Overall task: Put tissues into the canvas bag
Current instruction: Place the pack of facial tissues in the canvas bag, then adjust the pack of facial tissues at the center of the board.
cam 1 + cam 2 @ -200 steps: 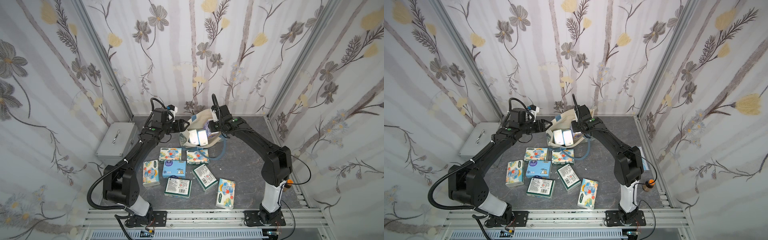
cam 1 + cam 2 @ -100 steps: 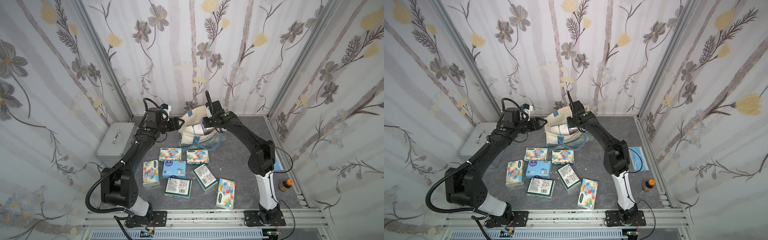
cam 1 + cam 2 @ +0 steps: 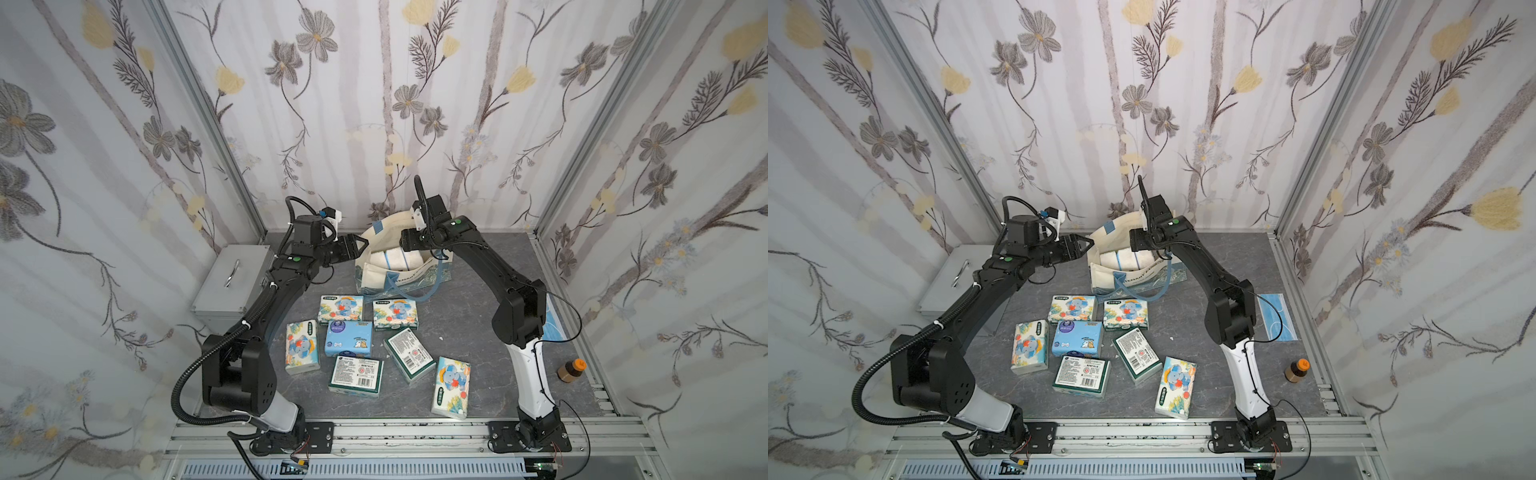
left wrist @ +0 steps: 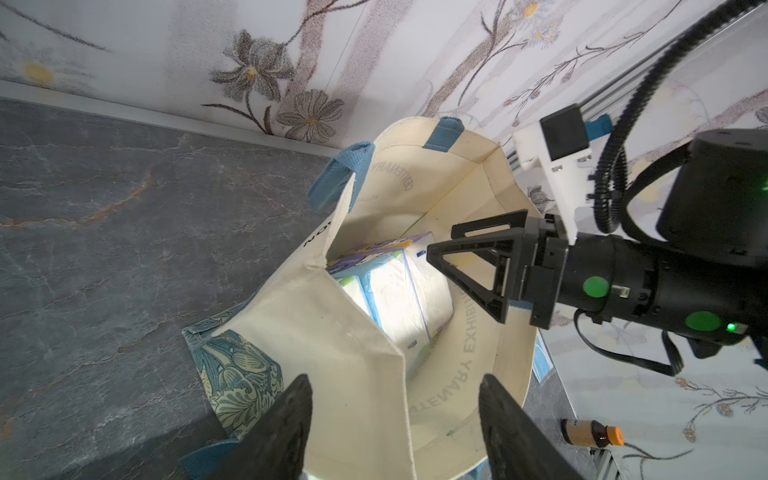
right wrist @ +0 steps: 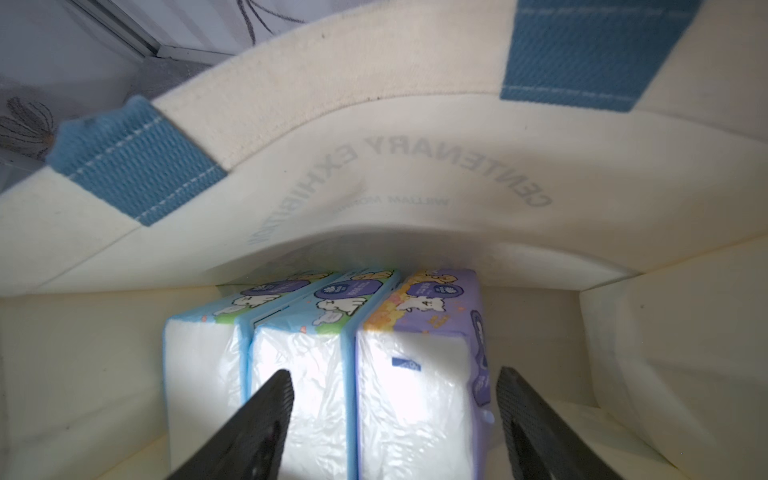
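The cream canvas bag (image 3: 388, 282) with blue handles stands open at the back centre. Three packs of tissues stand side by side in it: two blue-edged ones (image 5: 299, 357) and a lavender one (image 5: 419, 353). My right gripper (image 5: 395, 415) hangs open in the bag's mouth, its fingers either side of the lavender pack and apart from it. My left gripper (image 4: 395, 415) is open astride the bag's left wall (image 3: 360, 246). Several more tissue packs (image 3: 348, 338) lie on the table in front of the bag.
A grey metal case (image 3: 232, 282) sits at the left beside my left arm. A brown bottle (image 3: 571, 370) stands at the right edge, and a blue face mask (image 3: 1277, 318) lies behind my right arm. One blue handle (image 3: 419, 293) droops over the bag's front.
My right gripper carried the lavender pack down into the bag and opened, leaving it beside the two others. The left gripper shifted slightly left at the bag's rim.
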Tool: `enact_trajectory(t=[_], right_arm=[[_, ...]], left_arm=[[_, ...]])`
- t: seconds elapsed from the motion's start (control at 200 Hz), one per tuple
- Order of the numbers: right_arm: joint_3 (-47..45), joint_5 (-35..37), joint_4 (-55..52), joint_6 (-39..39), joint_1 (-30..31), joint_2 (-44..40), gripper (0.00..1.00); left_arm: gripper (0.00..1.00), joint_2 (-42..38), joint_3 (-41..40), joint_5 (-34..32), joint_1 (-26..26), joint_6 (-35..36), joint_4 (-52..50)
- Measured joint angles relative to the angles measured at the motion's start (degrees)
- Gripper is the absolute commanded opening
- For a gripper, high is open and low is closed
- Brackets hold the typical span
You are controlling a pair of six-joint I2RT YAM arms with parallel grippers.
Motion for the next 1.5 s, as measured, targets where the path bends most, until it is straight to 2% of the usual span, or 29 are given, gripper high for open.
enact_trajectory(t=[0.13,0.225,0.365,0.43,0.52,0.585,0.655,0.725,0.879,0.979,1.069,1.239,1.314,1.499], right_arm=[[-1.0,-1.0,-1.6,-0.3,-0.8,-7.7,0.78],[-7.0,-1.4,-1.1,-0.4,-1.0,-17.0,0.79],[-27.7,-2.5,2.4,-0.4,-1.5,-32.9,0.80],[-37.5,-3.1,2.4,-0.4,-1.7,-39.9,0.77],[-42.7,-4.1,1.6,-0.4,-1.6,-44.1,0.73],[-54.8,-3.6,10.1,-0.3,0.8,-50.9,0.71],[-66.6,-4.5,1.6,0.7,6.0,-60.6,0.70],[-72.7,-2.9,1.3,2.8,11.1,-65.5,0.70],[-84.6,5.8,-0.1,13.2,24.7,-70.2,0.70],[-88.8,11.0,-0.1,20.8,29.9,-71.5,0.70],[-90.2,13.4,-0.2,26.3,33.2,-70.0,0.74],[-91.2,16.6,1.4,32.5,34.2,-64.0,0.86],[-91.3,18.3,1.7,34.5,33.8,-62.0,0.87],[-92.0,19.8,4.7,36.7,27.3,-59.7,0.88]], left_arm=[[0.60,0.1,-0.1,0.5,0.0,-0.5,0.3],[0.59,0.2,0.0,0.9,-0.3,-0.6,0.3],[0.61,-0.5,0.3,0.4,-3.1,0.5,-0.2],[0.61,-1.2,0.2,0.2,-4.8,1.5,-0.3],[0.61,-1.7,0.1,0.1,-5.7,2.6,-0.3],[0.61,-2.1,-0.5,-2.2,-7.7,2.7,-0.2],[0.61,-2.6,-1.3,-1.2,-10.4,3.1,0.0],[0.61,-2.9,-1.7,-0.9,-11.0,3.2,0.3],[0.60,-2.9,-1.8,-2.2,-11.0,3.0,0.6],[0.60,-3.0,-1.8,-2.3,-11.1,3.1,0.6],[0.61,-3.3,-1.8,-2.9,-11.1,3.5,0.6],[0.61,-3.5,-1.8,-3.0,-11.1,3.9,0.5],[0.61,-3.8,-1.9,-3.1,-11.1,3.9,0.5],[0.61,-4.5,-1.9,-3.3,-11.2,4.1,0.4]])
